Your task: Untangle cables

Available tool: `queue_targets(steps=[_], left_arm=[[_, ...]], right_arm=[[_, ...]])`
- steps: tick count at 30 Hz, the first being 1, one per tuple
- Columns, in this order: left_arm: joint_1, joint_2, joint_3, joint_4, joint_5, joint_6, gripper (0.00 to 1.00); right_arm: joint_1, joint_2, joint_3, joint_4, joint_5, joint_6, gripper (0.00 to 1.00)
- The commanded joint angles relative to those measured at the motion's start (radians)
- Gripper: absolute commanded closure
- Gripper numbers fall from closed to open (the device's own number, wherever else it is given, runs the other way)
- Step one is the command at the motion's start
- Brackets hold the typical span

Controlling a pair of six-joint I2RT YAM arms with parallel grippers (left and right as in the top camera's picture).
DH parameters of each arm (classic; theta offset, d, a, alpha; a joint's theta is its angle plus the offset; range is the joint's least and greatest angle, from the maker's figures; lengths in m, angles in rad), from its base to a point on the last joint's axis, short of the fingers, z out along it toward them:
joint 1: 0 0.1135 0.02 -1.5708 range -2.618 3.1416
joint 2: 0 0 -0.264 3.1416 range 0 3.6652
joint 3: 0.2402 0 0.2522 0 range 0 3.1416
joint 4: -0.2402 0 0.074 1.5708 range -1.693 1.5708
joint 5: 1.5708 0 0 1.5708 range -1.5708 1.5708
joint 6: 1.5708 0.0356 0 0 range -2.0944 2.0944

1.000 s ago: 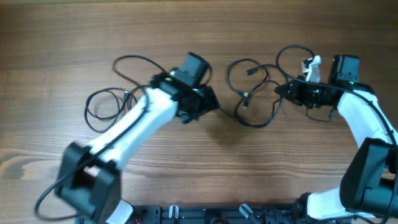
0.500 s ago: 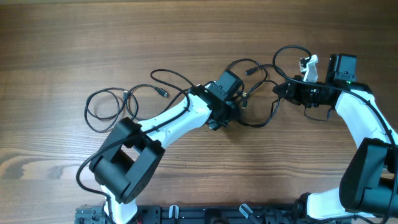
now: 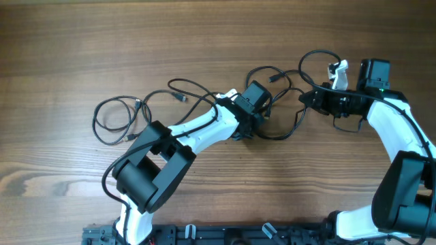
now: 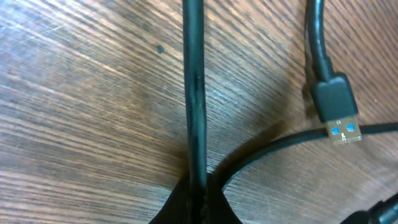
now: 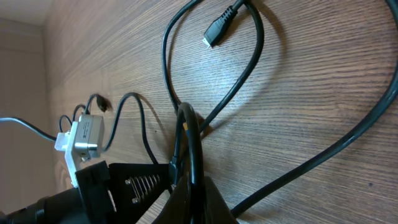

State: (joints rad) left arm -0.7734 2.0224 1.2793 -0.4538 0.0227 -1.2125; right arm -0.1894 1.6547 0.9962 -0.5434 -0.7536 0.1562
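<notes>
Plainly, 2 hands (image 4: 198, 190) (image 5: 188, 182), both clamping cables (image 4: 194, 93)

The cables (image 4: 195, 93) run off the left wrist view's edges.

**Left arm** (image 3: 204, 129): white moulded shells between black cylindrical joints, a black boxy wrist housing (image 3: 253, 96), and a black wire (image 3: 104, 182) looping beside the base joint. **Right arm** (image 3: 394, 129): the same white-and-black build, with a small green light (image 3: 382, 88) near its wrist. **Left gripper** (image 4: 198, 186): matt black, tapered fingers (image 4: 177, 211).
</notes>
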Motion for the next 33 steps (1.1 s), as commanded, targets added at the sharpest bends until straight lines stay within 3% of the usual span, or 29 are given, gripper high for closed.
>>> queue_targets(steps=[1,8,16,26,33], left_arm=[[0.008,0.004,-0.004,-0.062,-0.01,0.237,0.96],[0.119,-0.246,-0.003,-0.297,0.014,0.259,0.96],[0.316,-0.68,-0.003,-0.37,0.013,0.319,0.96],[0.864,-1.159,-0.003,-0.293,0.005,0.193,0.96],[1.168,-1.261,-0.004,-0.283,-0.238,0.15,0.96]], right_arm=[[0.0,-0.011,0.01,0.004,0.05,0.001,0.96],[0.0,-0.011,0.01,0.004,0.089,0.001,0.96],[0.0,-0.011,0.01,-0.007,0.269,0.007,0.96],[0.0,-0.011,0.01,-0.023,0.433,0.072,0.96],[0.0,-0.009,0.01,-0.03,0.497,0.092,0.95]])
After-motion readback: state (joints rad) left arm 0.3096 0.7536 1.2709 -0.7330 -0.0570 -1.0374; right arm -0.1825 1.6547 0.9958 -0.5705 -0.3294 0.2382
